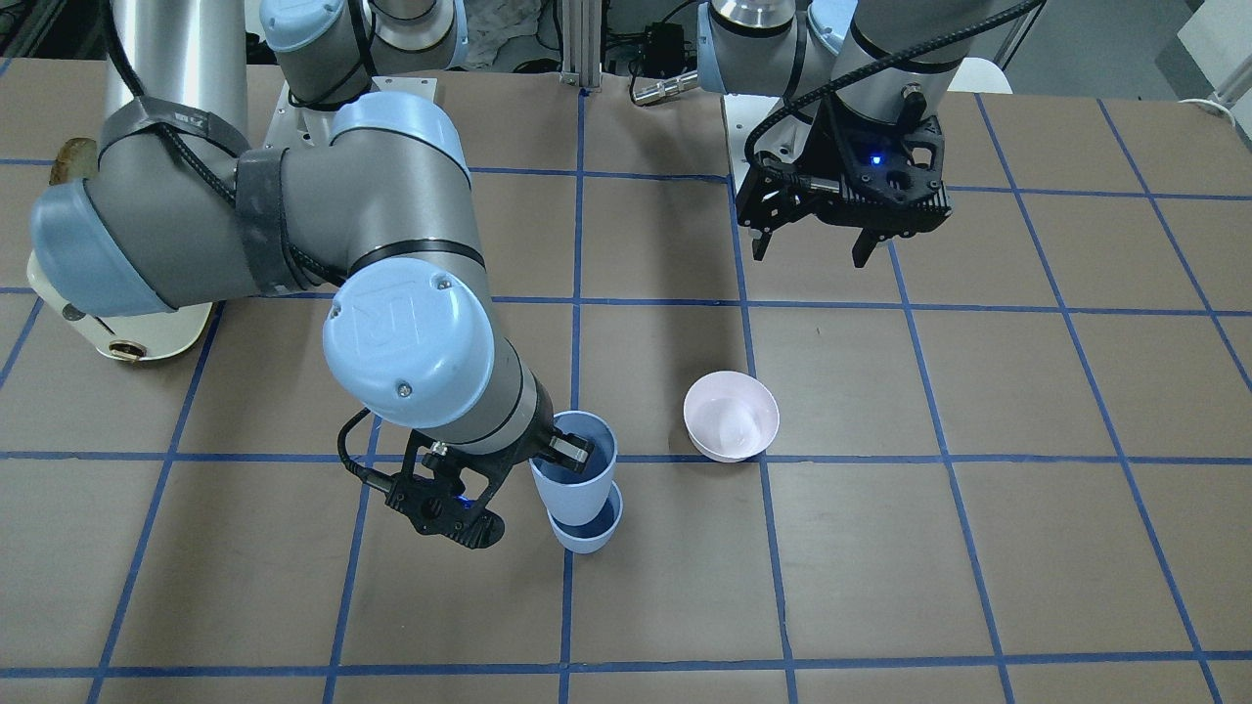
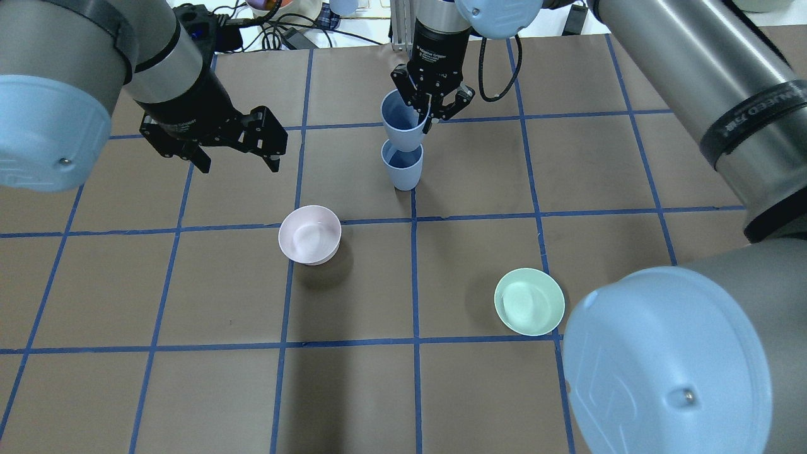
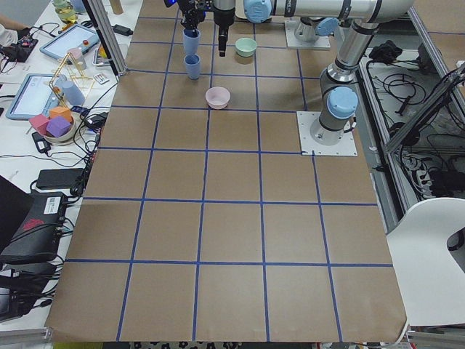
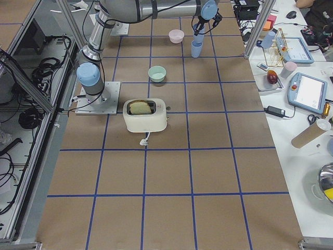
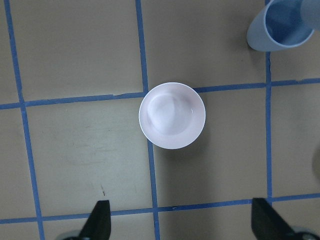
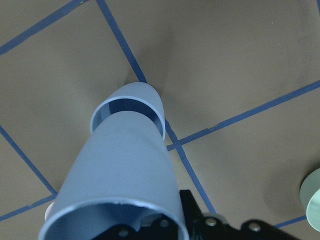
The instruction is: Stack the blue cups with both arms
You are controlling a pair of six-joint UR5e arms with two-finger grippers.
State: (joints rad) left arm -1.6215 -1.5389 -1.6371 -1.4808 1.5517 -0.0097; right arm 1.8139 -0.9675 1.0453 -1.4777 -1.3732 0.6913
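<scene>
On the bench (image 2: 157, 391), the right arm (image 2: 693, 82) reached out to the far middle. There one blue cup (image 2: 402, 169) stood upright, and the other cup (image 2: 403, 129) hung slightly tilted with its base at the first one's mouth. The right tool (image 2: 427, 115) was clamped on that upper cup's rim, one finger inside. The step appeared to be the nesting itself, so the next move would call for straightening the cup, lowering it until seated, and only then letting go. To the left, the left tool (image 2: 239, 165) hovered spread open and empty, near the pink bowl (image 2: 309, 234).
</scene>
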